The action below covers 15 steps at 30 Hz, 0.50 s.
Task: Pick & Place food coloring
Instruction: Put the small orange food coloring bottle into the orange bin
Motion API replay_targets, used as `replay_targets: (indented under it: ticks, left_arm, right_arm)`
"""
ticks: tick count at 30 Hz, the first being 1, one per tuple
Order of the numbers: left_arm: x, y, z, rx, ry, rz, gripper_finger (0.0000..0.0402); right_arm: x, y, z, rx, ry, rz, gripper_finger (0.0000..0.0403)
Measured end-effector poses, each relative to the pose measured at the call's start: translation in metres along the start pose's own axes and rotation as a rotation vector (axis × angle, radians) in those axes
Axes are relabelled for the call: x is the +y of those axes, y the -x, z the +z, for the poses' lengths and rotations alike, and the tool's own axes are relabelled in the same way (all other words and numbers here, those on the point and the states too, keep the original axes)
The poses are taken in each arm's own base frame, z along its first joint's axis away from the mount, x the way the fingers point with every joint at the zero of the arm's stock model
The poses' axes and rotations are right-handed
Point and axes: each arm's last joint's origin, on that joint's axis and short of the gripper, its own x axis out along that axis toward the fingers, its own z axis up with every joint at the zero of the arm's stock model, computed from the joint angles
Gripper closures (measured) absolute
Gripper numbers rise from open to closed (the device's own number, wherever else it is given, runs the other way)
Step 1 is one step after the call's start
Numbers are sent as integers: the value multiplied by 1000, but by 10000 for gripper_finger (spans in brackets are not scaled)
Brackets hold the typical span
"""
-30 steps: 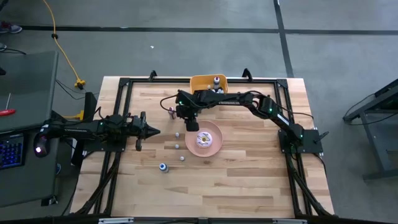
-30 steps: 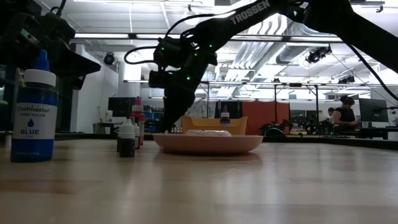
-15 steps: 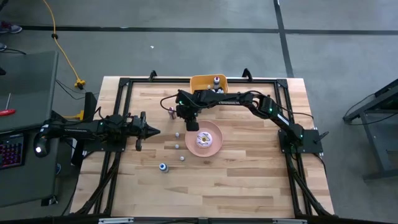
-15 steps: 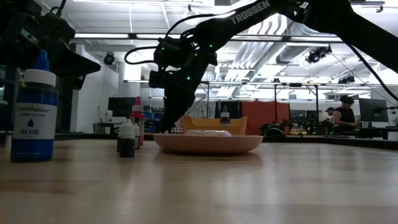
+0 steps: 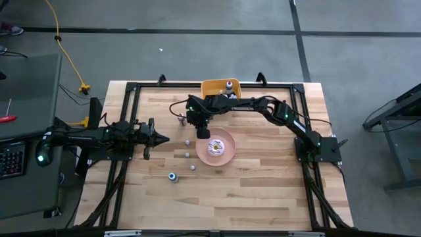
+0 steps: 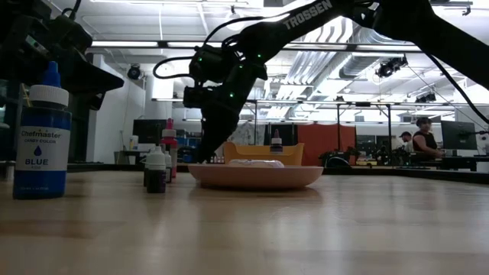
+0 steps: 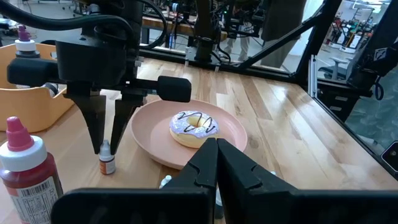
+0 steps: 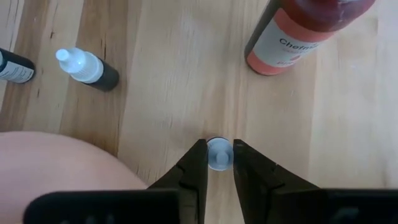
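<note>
The food coloring bottles stand on the wooden table left of the pink plate (image 5: 218, 146). A tiny white-capped bottle (image 7: 107, 160) stands upright on its base beside the plate's rim, and my right gripper (image 8: 217, 149) is shut on it from above. Close by are a larger red bottle (image 8: 298, 31) and two small dark bottles, one (image 8: 87, 68) standing beside the other (image 8: 12, 65). A blue-capped bottle (image 5: 172, 176) stands nearer the front. At the table's left, my left gripper (image 5: 161, 138) hovers shut and touches nothing. My right gripper pinches the tiny bottle's white cap (image 8: 217, 154) between its two fingertips (image 8: 198, 163), one on each side. The fingers slant down at it from above. The bottle stands upright with its base on the table (image 7: 107, 170).
A white-and-pink doughnut (image 7: 194, 127) lies on the pink plate. An orange bin (image 5: 221, 87) holding a bottle stands at the table's far edge. Two more small bottles, one (image 5: 187, 155) ahead of the other (image 5: 193, 167), stand left of the plate. A black frame (image 5: 131, 89) runs round the tabletop.
</note>
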Motion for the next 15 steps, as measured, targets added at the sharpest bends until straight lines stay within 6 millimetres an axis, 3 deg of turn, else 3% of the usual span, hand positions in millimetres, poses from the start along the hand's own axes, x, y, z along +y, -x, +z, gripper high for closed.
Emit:
replay_targets:
  ticks: [7, 15]
  left_arm:
    - [0, 0, 0, 0, 0, 0, 401]
    - [0, 0, 0, 1, 0, 0, 401]
  right_arm:
    - [-2, 9, 8, -20, -52, -11, 349]
    - [-16, 45, 26, -45, -122, -84, 349]
